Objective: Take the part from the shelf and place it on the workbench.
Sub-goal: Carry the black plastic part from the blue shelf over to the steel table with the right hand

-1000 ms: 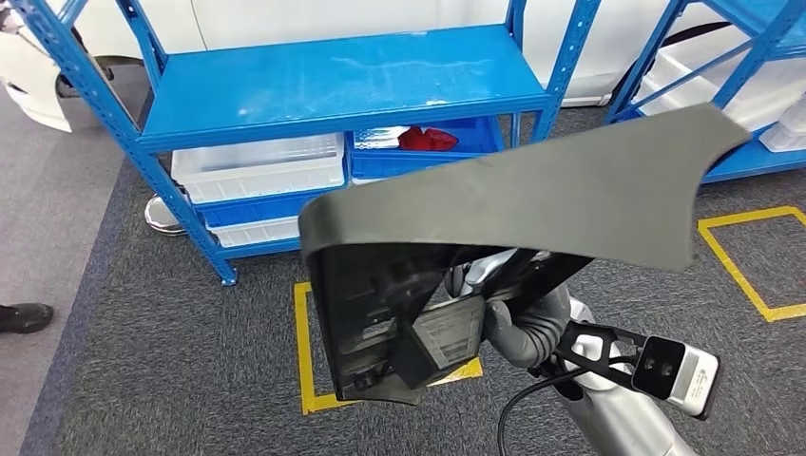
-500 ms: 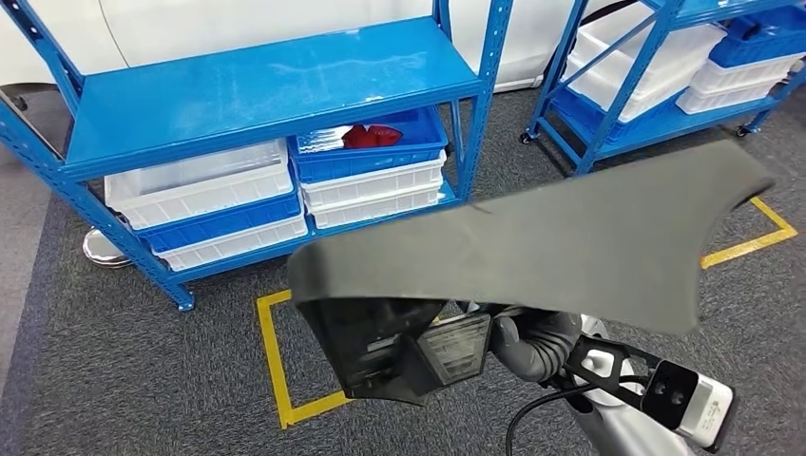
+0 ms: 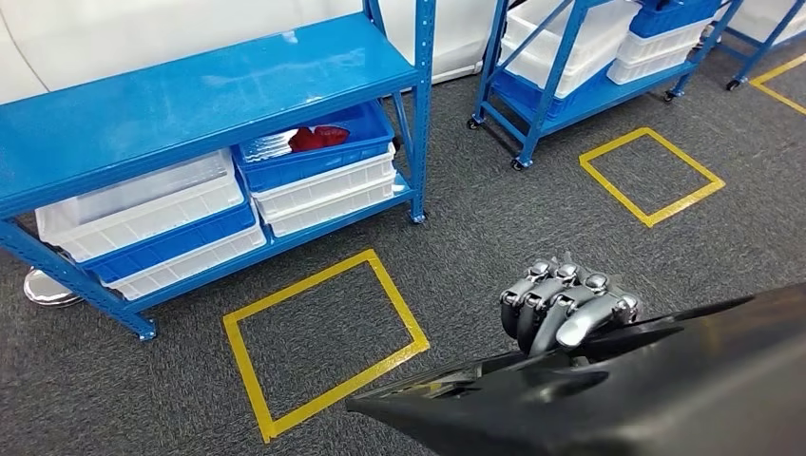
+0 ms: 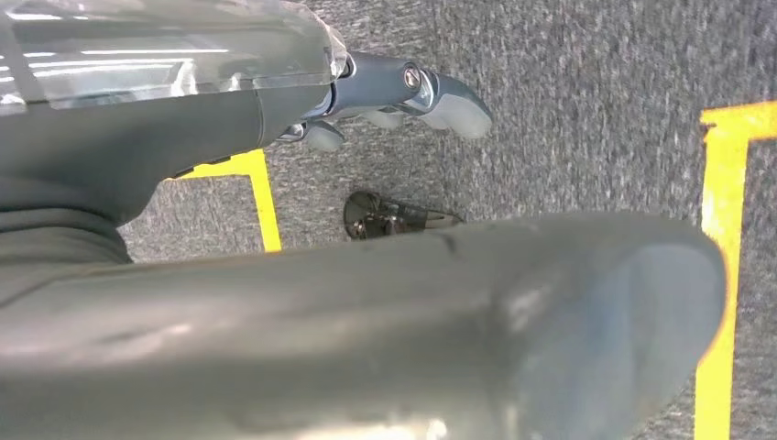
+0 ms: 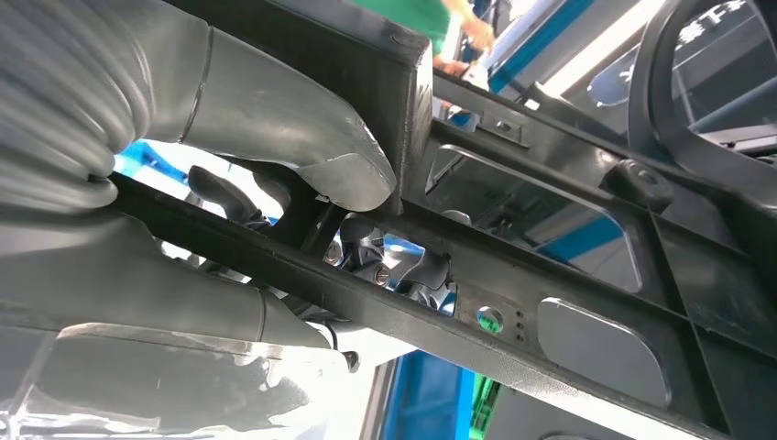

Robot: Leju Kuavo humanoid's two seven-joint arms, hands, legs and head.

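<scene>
The large black moulded plastic part lies low at the near right of the head view, above the grey carpet floor, held up off it by the right hand, whose silver fingers are curled tight over the part's far edge. In the right wrist view the same part shows its ribbed underside with flat bars and small holes, and the right hand clamps one of those bars, the thick grey thumb pressed on one face and the darker fingers hooked round the other. The left hand hangs over the carpet in the left wrist view, its broad grey thumb lying straight and a darker finger stretched out apart from it, with nothing between them. Far left stands a blue steel shelf rack with a bare top board; under it sit white plastic bins and a blue plastic bin holding a red item. A second blue shelf rack on castors stands far right, stacked with more white bins. Yellow tape outlines two squares on the carpet: one just in front of the left rack, the other near the right one.
</scene>
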